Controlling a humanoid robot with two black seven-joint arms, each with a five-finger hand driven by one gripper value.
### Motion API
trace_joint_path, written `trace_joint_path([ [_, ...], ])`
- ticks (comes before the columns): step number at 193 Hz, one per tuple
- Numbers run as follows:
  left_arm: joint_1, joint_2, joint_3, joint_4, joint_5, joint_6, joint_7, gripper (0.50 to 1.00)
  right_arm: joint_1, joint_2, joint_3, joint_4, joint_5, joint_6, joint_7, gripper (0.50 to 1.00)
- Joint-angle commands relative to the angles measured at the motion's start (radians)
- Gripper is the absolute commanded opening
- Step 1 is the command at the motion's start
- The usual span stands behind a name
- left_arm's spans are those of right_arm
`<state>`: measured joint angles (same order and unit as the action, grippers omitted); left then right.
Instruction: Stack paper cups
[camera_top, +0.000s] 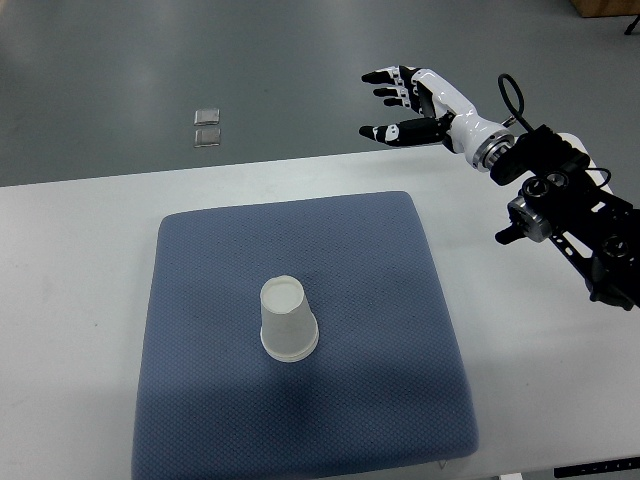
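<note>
A white paper cup (288, 320) stands upside down near the middle of a blue mat (200, 300) on the white table (70, 260). The right hand (410, 100) hangs well apart from it, up beyond the mat's far right corner, fingers spread and holding nothing.

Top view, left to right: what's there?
Two small clear square tiles on the grey floor → blue-grey fabric mat on the white table → upside-down white paper cup on the mat → black-and-white right hand, fingers spread, holding nothing
</note>
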<state>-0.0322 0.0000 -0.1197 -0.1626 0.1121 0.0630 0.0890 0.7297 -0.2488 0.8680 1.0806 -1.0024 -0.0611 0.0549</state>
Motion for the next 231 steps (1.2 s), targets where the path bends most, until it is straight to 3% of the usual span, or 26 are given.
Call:
trace_joint_path([
  [1,0.0,0.0,-0.001,0.0,0.001,0.001,0.0,1.0,-0.039,0.058,0.086,-0.03,0.001,-0.016,-0.038,0.85],
  [103,0.0,0.0,0.0,0.0,0.0,0.0,0.0,1.0,-0.121,0.158,0.174,-0.073,0.104,-0.183,-0.056,0.86],
  [130,0.0,0.0,0.0,0.0,0.0,0.0,0.0,1.0,-0.145,0.2,0.227,-0.073,0.105,-0.238,-0.052,0.915],
  [180,0.0,0.0,0.0,0.0,0.0,0.0,0.0,1.0,-0.185,0.244,0.241,-0.07,0.107,-0.333,-0.043,0.921],
  [231,0.0,0.0,-0.001,0.0,0.0,0.0,0.0,1.0,-0.2,0.249,0.213,-0.067,0.1,-0.342,-0.043,0.921],
])
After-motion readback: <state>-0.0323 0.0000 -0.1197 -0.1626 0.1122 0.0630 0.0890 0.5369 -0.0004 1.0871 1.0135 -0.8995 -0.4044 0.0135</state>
